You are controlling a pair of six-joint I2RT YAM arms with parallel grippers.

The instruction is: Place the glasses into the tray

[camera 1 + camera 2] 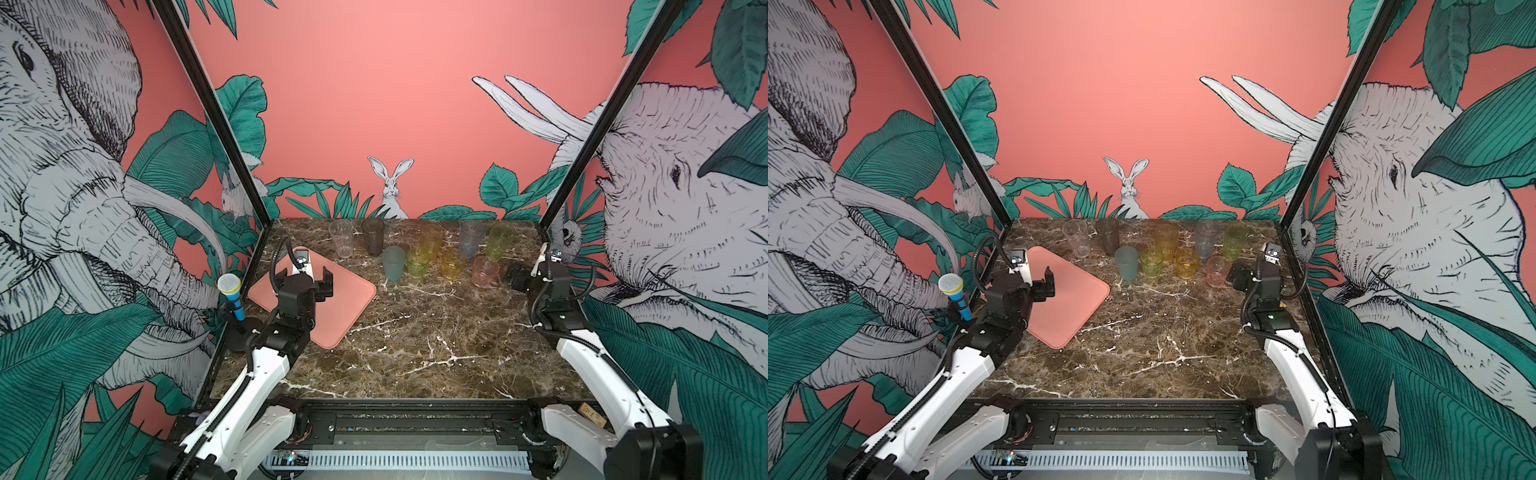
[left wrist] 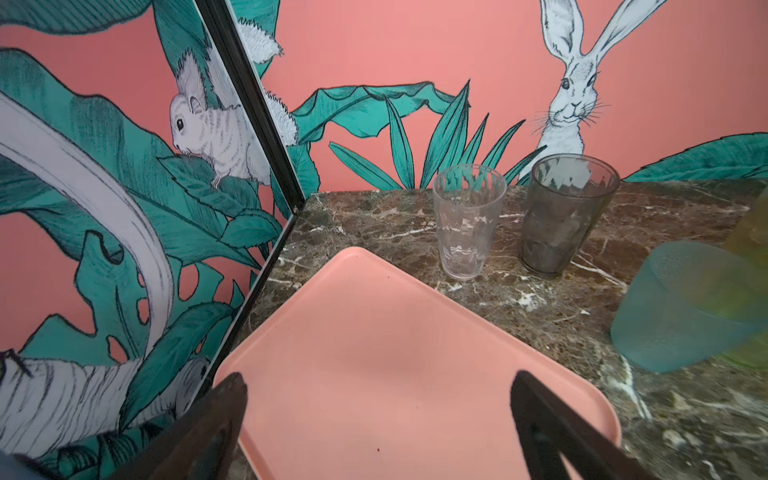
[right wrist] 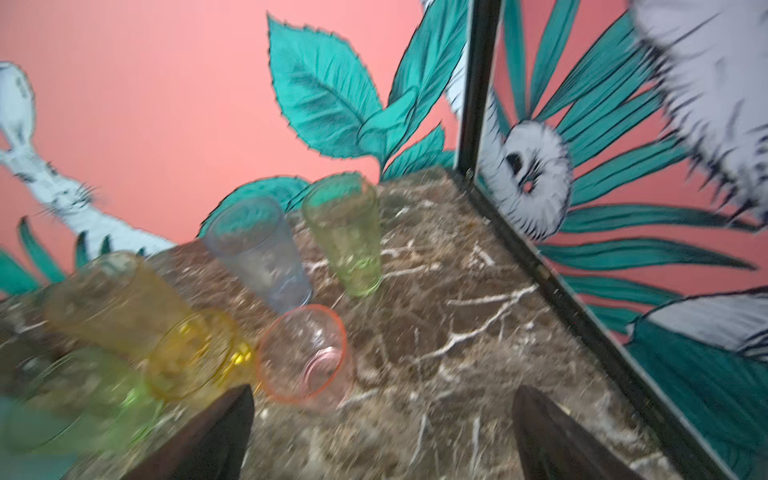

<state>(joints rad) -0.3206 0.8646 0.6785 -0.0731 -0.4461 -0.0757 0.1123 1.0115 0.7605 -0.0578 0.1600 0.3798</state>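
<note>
While empty: both grippers, left gripper [image 1: 304, 279] and right gripper [image 3: 382, 432], gape apart.
Glasses [image 1: 485, 271]: on marble, beside tray [image 1: 353, 307].
Handling: probably light, slippery; clasp mid-wall.
</note>
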